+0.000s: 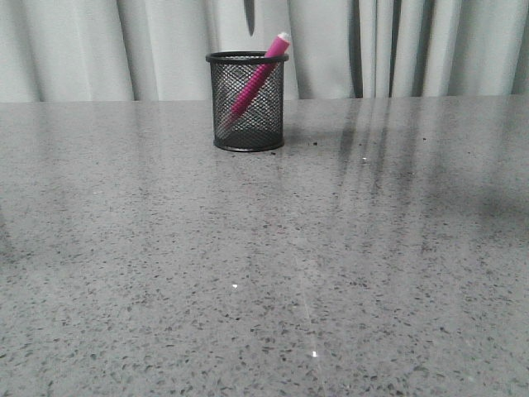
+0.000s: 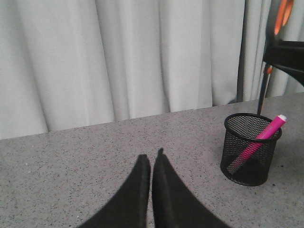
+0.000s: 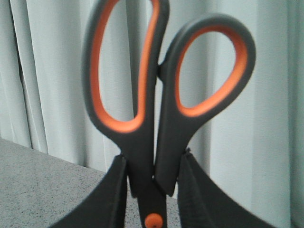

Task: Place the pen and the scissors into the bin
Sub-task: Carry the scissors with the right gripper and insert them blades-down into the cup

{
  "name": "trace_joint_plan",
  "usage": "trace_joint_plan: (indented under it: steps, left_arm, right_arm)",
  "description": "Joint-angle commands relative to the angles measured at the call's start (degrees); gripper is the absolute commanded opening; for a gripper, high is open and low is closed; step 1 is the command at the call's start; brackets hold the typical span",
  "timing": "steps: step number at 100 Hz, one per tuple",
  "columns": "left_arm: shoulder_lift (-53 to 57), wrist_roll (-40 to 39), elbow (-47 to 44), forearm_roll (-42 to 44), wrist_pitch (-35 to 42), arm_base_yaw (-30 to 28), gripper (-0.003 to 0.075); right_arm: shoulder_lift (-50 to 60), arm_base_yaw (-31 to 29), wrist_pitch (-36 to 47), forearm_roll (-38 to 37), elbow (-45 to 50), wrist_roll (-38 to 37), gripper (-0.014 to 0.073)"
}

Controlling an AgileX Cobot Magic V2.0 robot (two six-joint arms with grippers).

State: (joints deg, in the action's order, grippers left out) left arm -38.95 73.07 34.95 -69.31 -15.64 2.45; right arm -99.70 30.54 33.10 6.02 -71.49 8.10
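Scissors [image 3: 156, 123] up in my right gripper [image 3: 153, 187], handles uppermost, orange lining bright against the dark grey, and the orange pivot dot sitting low between my 2 fingers [image 3: 107, 199]. Those fingers press against the scissors from both sides, just below the handles. The blades are closed, handles side by side and touching.

From the left wrist camera I catch the scissors again: an orange-lined handle at the upper edge, a thin dark blade [image 2: 262, 90] hanging straight down with its tip just above the far rim of the bin [image 2: 250, 149]. In the front view only the dark tip [image 1: 249, 16] shows, just above the bin [image 1: 247, 101].

The pen [image 1: 258, 78] is in the bin, leaning, magenta body visible through the black mesh, its pale end poking out over the rim on the right-hand side. Same story from the left wrist camera, pen [image 2: 260, 141] tilted across the cup.

The bin stands upright on the grey speckled table [image 1: 264, 273], near its far edge, in front of the pale curtain [image 1: 83, 50].

My left gripper [image 2: 152, 159] holds nothing, its 2 black fingers brought together with only a sliver of gap, hovering over bare table well apart from the bin.
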Motion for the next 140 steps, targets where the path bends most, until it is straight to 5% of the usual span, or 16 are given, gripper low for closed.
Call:
trace_joint_plan:
  steps: [1,106,118,140]
  left_arm:
    - [0.3,-0.3,1.5,-1.7,1.4,-0.1,-0.0019]
    - [0.3,-0.3,1.5,-1.7,1.4,-0.1,-0.0019]
    - [0.3,-0.3,1.5,-1.7,1.4,-0.1,-0.0019]
    - [0.3,-0.3,1.5,-1.7,1.4,-0.1,-0.0019]
  right_arm:
    - [0.2,-0.1,6.5,-0.2,-4.3,0.1,-0.0076]
    - [-8.6,-0.1,1.9,-0.2,-4.2,0.1,-0.0071]
    - [-8.6,-0.1,1.9,-0.2,-4.2,0.1,0.0005]
    - [-8.5,-0.1,1.9,-0.2,-4.2,0.1,0.0279]
